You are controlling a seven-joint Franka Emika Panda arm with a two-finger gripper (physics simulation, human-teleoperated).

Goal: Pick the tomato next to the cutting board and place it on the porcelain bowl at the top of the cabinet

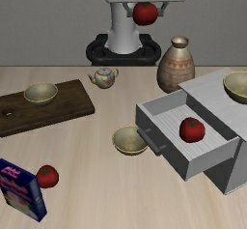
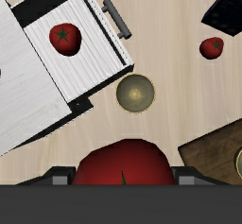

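Wooden table [image 1: 92, 170]: carries everything below.
Cabinet [image 1: 205, 88]: grey-white, at the exterior view's right.
Drawer [image 1: 210, 152]: pulled open, with a drawer tomato [image 1: 191, 128] inside.
Board [image 1: 58, 112]: dark brown, at the exterior view's left, well apart from the cabinet.
Jug [image 1: 177, 64]: striped, upright, behind the cabinet.
Box [image 1: 21, 187]: blue, beside a loose tomato [image 1: 47, 176].
Gripper [image 2: 125, 179]: raised high above the table, clenched around the tomato [image 1: 145, 14] from both sides.
Cabinet bowl [image 1: 236, 86]: on the cabinet top, nothing in it.
Table bowl [image 1: 129, 139]: just beside the drawer front.
Board bowl [image 1: 41, 94]: sits on the board.
Teapot [image 1: 104, 76]: between board and jug.
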